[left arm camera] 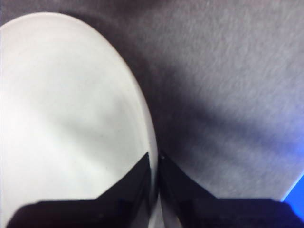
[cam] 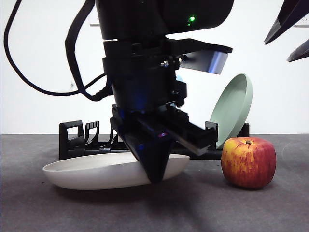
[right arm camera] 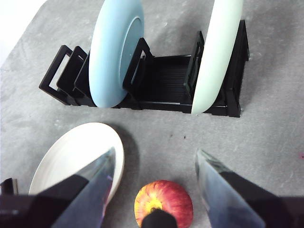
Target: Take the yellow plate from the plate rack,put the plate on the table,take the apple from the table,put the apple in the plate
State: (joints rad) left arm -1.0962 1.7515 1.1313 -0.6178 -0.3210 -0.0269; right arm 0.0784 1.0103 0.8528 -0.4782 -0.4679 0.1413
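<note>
The yellow plate (cam: 91, 170) lies low on the table (cam: 193, 208) in front of the plate rack (cam: 77, 140), bowl side up and slightly tilted. My left gripper (cam: 154, 175) reaches down from above and is shut on the plate's right rim; the left wrist view shows its jaws (left arm camera: 154, 159) pinching the rim of the plate (left arm camera: 71, 118). The apple (cam: 248, 162) stands on the table to the right of the plate. My right gripper (right arm camera: 156, 153) is open and empty, hovering above the apple (right arm camera: 164, 202). The plate (right arm camera: 71, 152) and rack (right arm camera: 161, 85) also show there.
A light blue plate (right arm camera: 111, 52) and a sage green plate (right arm camera: 216, 52) stand upright in the rack; the green plate (cam: 231, 108) leans behind the apple. The right gripper's black tips (cam: 289, 29) show at the front view's top right corner.
</note>
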